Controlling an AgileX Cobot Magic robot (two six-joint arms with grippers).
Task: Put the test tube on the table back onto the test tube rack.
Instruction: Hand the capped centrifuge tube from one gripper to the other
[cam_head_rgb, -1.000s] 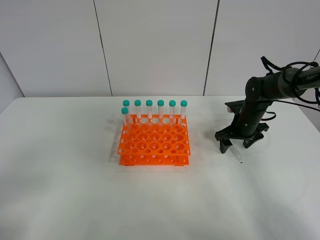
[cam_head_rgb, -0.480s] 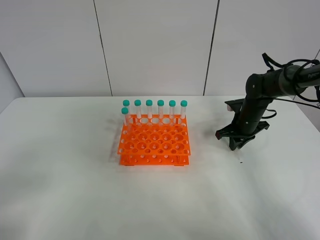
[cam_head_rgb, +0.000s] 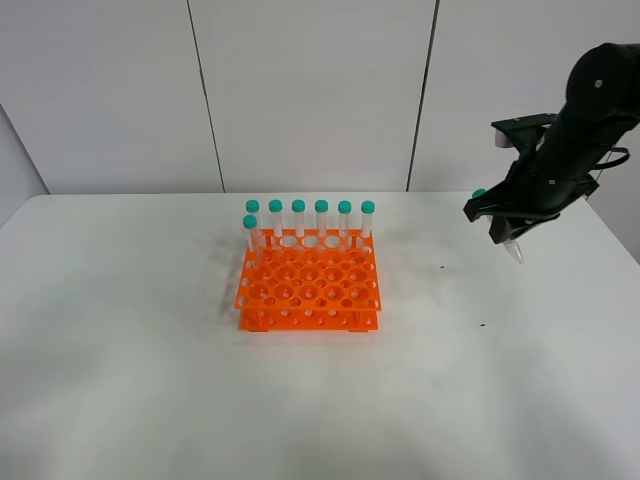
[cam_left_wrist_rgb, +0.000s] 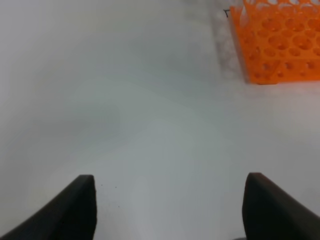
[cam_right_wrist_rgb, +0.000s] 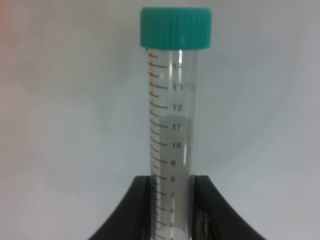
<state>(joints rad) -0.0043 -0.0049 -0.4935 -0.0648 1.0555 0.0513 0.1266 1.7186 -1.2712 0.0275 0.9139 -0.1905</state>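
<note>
My right gripper (cam_head_rgb: 508, 226) is shut on the test tube (cam_right_wrist_rgb: 172, 130), gripping its lower body between both fingers. In the exterior high view the tube (cam_head_rgb: 513, 250) hangs tilted well above the table (cam_head_rgb: 120, 380), its pointed tip below the fingers and its teal cap (cam_head_rgb: 479, 194) on the rack side. The orange test tube rack (cam_head_rgb: 308, 288) stands left of it, at the table's middle, with several teal-capped tubes along its far row. My left gripper (cam_left_wrist_rgb: 170, 205) is open over bare tabletop, with a corner of the rack (cam_left_wrist_rgb: 277, 42) ahead of it.
White wall panels stand behind the table. The right arm (cam_head_rgb: 590, 110) reaches in from the upper right. A few small dark specks (cam_head_rgb: 482, 323) lie on the tabletop right of the rack.
My right gripper closed on the tube lying on the table, then rose up and slightly right with it. The left arm and rack have not moved.
</note>
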